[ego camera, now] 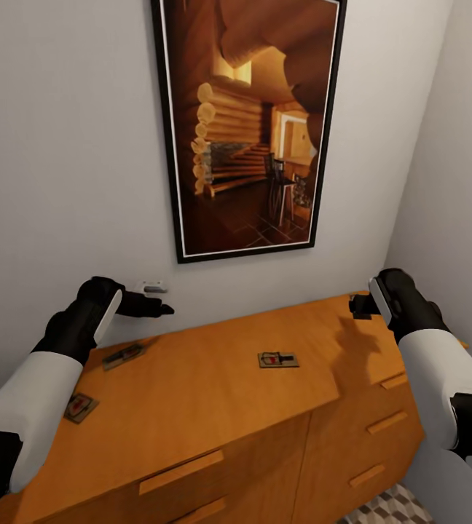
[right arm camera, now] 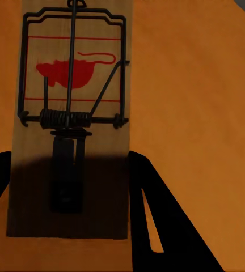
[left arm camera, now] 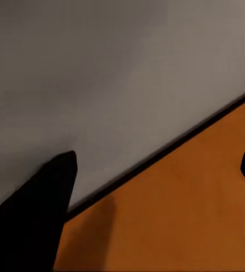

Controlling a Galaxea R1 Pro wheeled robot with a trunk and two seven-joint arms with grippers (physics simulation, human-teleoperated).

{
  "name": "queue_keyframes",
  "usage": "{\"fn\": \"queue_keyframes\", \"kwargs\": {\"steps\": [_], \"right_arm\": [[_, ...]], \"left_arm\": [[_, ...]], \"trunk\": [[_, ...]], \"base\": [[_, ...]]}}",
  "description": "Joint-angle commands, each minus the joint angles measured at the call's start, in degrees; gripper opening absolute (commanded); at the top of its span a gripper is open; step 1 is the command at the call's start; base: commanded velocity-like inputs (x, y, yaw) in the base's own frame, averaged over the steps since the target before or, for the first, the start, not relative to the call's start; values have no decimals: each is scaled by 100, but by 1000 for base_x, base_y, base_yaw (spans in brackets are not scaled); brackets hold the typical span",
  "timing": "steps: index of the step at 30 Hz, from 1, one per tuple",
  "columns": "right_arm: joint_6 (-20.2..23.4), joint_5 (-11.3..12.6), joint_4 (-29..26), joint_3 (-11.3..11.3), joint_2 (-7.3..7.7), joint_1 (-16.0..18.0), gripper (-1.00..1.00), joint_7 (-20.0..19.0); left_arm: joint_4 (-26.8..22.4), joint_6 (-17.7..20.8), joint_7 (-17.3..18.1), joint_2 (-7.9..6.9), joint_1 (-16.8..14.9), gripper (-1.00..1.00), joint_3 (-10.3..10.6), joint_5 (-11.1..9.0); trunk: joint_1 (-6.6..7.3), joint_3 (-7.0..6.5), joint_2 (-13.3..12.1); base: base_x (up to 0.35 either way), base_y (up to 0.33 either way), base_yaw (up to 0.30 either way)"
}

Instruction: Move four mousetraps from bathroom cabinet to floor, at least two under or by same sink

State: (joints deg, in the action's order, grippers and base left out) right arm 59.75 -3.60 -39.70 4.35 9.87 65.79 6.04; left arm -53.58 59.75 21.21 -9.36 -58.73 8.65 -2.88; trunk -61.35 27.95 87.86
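The orange-brown cabinet [ego camera: 214,393] stands against the wall, and three mousetraps lie flat on its top: one in the middle [ego camera: 277,359], one at the back left [ego camera: 123,356], one near the left front edge [ego camera: 80,407]. In the right wrist view another mousetrap [right arm camera: 71,85], with a red mouse print and a wire spring, is held up off the wood. My right gripper [right arm camera: 68,164] is closed on it, a dark finger [right arm camera: 156,215] on either side. It hovers above the cabinet's right end [ego camera: 360,306]. My left gripper [ego camera: 156,309] is open near the wall, above the back left of the top [left arm camera: 156,164].
A large framed picture [ego camera: 247,124] hangs on the wall above the cabinet, and a small white piece is part of my left gripper. A side wall closes in at the right. A patch of cube-pattern floor [ego camera: 389,506] shows at the bottom right.
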Motion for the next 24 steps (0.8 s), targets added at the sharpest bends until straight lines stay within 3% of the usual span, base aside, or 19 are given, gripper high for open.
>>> {"fn": "queue_keyframes", "kwargs": {"steps": [1, 9, 12, 13, 16, 17, 21, 24], "right_arm": [[25, -18, -5, 13, -1, 4, -100, -15], [25, -18, -6, 13, 4, 4, -100, -17], [25, -21, -4, 13, 5, 4, -100, -16], [25, -21, -4, 15, 5, 4, -100, -16], [25, -20, -3, 14, 6, 4, -100, -16], [25, -21, -3, 14, 6, 4, -100, -15], [25, -19, -3, 13, 6, 4, -100, -15], [25, -19, -3, 13, 6, 4, -100, -15]], "left_arm": [[-9, -34, 6, -7, -7, 100, 12, -46], [37, -34, 7, -48, -7, 100, 84, -50], [99, -34, 10, -196, -7, 100, 358, -55], [127, -34, 12, -305, -7, 100, 582, -65], [153, -34, 17, -479, -7, 100, 944, -85], [165, -34, 21, -586, -7, 100, 1159, -98], [181, -33, 80, -818, -7, 100, 1467, -121], [186, -34, 228, -948, -7, 100, 1562, -123]], "trunk": [[-1, 6, 3], [-1, 6, 3], [-1, 6, 3], [-1, 6, 3], [-1, 6, 3], [-1, 6, 3], [-1, 6, 3], [-1, 6, 3]], "base": [[88, 0, 0], [31, 0, 0], [3, 0, 0], [2, 0, 0], [1, 0, 0], [0, 0, 0], [0, 0, 0], [0, 0, 0]]}}
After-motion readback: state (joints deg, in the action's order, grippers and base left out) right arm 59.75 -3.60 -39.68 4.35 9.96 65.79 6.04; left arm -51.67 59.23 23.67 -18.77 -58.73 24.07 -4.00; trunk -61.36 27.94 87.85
